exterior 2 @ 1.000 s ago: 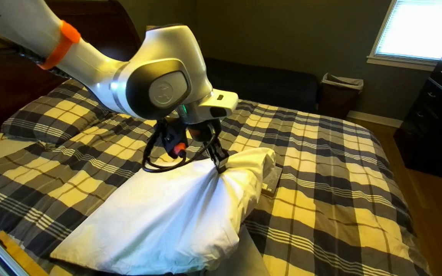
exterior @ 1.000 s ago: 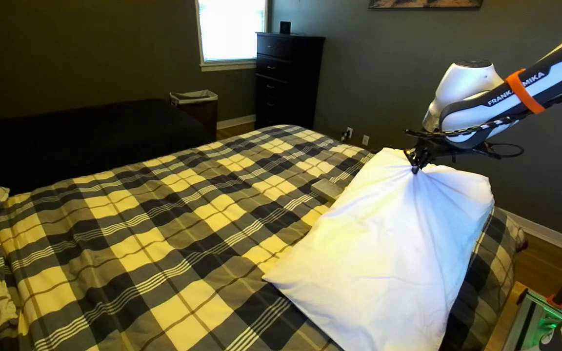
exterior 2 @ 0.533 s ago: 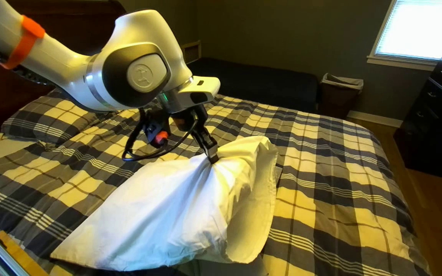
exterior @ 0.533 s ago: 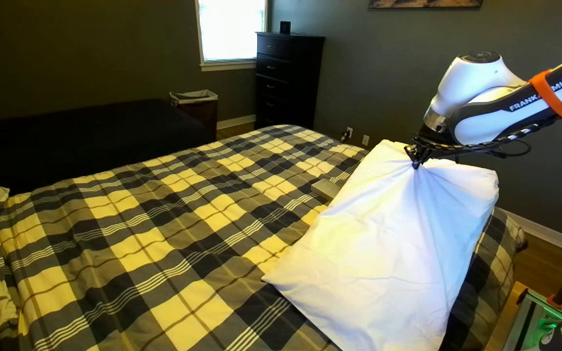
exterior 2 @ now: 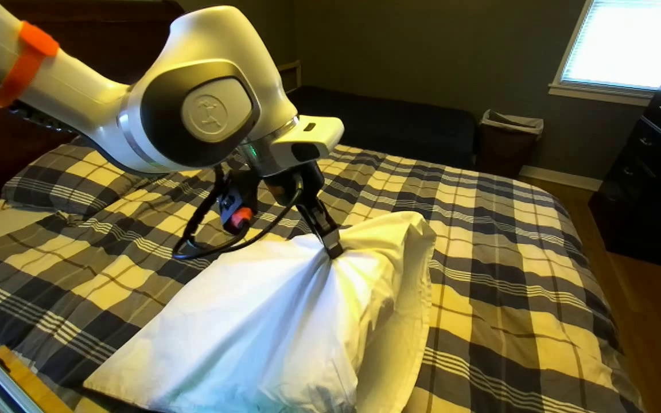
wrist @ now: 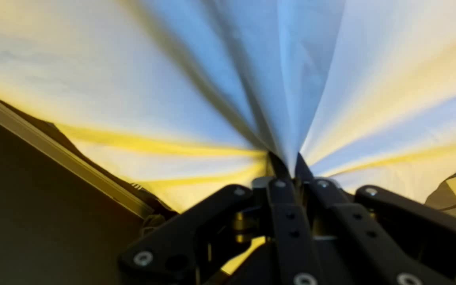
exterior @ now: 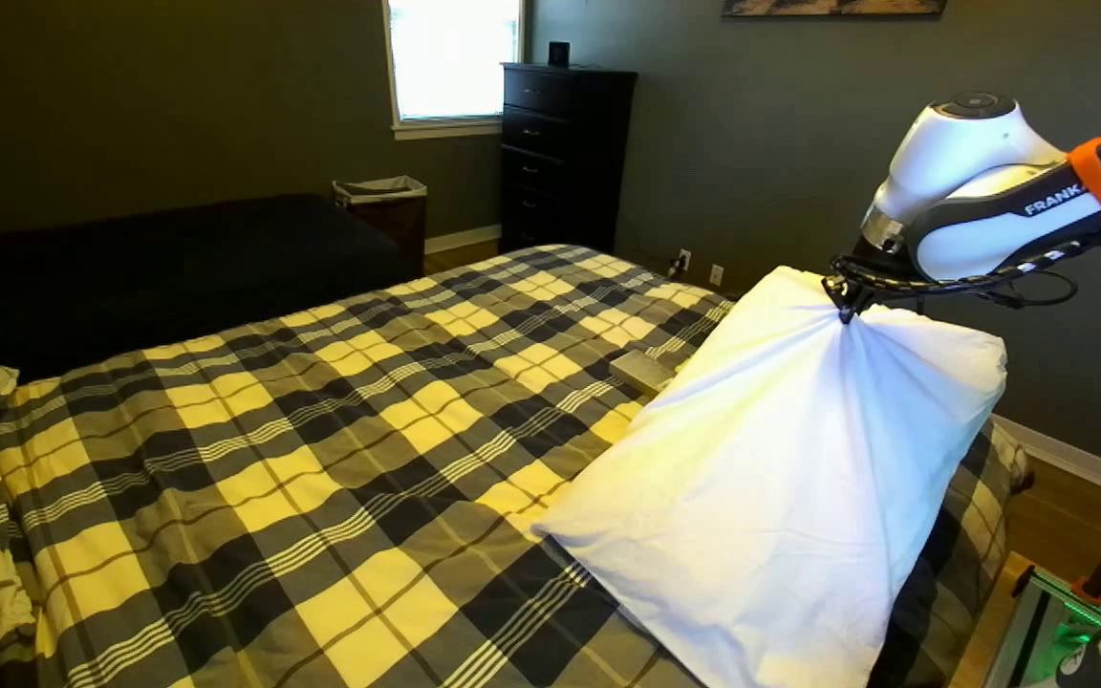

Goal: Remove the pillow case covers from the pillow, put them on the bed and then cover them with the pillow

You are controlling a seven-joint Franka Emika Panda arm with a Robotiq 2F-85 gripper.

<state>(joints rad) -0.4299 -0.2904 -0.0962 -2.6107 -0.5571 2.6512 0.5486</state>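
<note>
The large white pillow [exterior: 761, 497] lies at an angle on the plaid bed [exterior: 321, 459], with one end lifted. My gripper [exterior: 847, 317] is shut on a pinch of its cloth, and folds fan out from the fingertips. In an exterior view the gripper [exterior 2: 333, 250] holds the pillow [exterior 2: 250, 327], whose edge hangs down on the far side. In the wrist view the fingers [wrist: 291, 168] close on the white pillow [wrist: 93, 79]. The pale grey folded pillow case covers [exterior: 639, 373] lie on the bed beside the pillow, partly hidden by it; the other views do not show them.
A plaid pillow [exterior 2: 72, 178] lies at the headboard end. A black dresser [exterior: 565, 158], a lined hamper [exterior: 383, 215] and a dark low bed or couch [exterior: 159, 268] stand beyond the bed. The robot's mount [exterior: 1038, 621] stands at the bed's edge.
My gripper has risen, still shut on the pillow, and lifted its end higher. The pillow has shifted slightly. Its hanging edge now hides the covers in an exterior view where they showed before.
</note>
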